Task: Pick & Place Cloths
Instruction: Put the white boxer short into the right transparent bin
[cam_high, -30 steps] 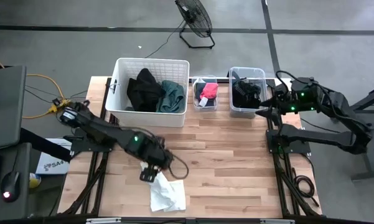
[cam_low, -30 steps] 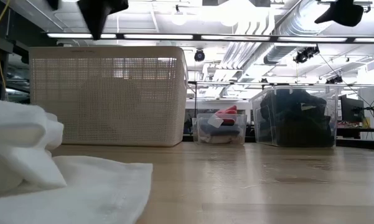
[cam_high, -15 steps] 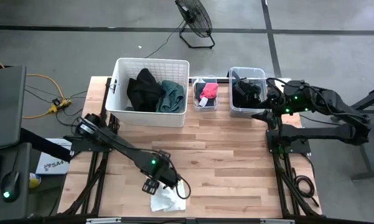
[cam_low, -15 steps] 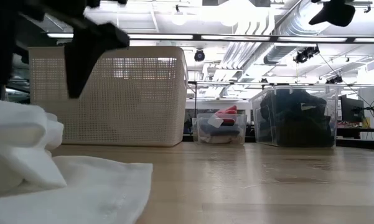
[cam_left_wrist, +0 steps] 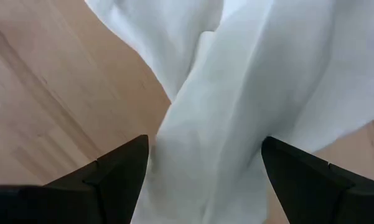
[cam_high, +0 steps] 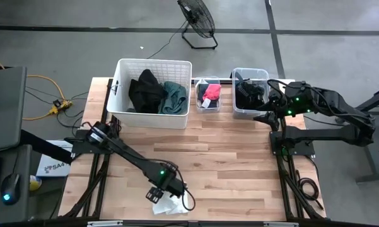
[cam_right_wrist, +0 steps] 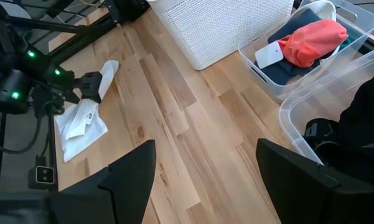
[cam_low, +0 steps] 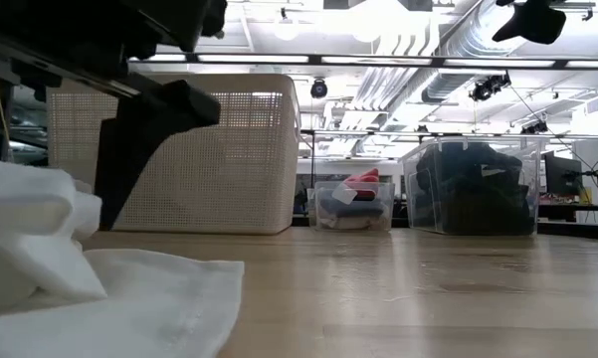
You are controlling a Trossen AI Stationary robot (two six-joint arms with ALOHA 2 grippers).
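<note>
A crumpled white cloth (cam_high: 171, 207) lies on the table by its near edge, and also shows in the low view (cam_low: 80, 283) and the right wrist view (cam_right_wrist: 81, 121). My left gripper (cam_high: 159, 194) is low over it, open, with a raised fold (cam_left_wrist: 230, 106) running between its fingers (cam_left_wrist: 205, 149). The white slatted basket (cam_high: 121, 88) holds a black cloth (cam_high: 145, 91) and a teal one (cam_high: 174, 98). My right gripper (cam_high: 269, 101) hangs open (cam_right_wrist: 205, 149) above the large clear tub of black cloth (cam_high: 247, 94). A red-pink cloth (cam_high: 211, 93) sits in the small tub. My left gripper comes at the white cloth from above, pointing down, its open fingers (cam_left_wrist: 118, 174) standing on either side of a raised fold (cam_left_wrist: 193, 149) in the cloth's middle. Whether the fingertips touch the fabric, I cannot tell. The cloth lies slack on the table.
Basket and both tubs stand in a row along the table's far edge (cam_high: 195, 81). Bare wood (cam_high: 239, 164) spans the middle and right of the table. A floor fan (cam_high: 197, 19) stands beyond the table; a laptop and mouse (cam_high: 9, 186) sit to its left.
My left gripper has moved toward the table's near edge and down onto the white cloth, where it now stands over the cloth's middle, open. My right gripper has shifted slightly toward the table's left, over the large tub. The cloth has not visibly moved.
</note>
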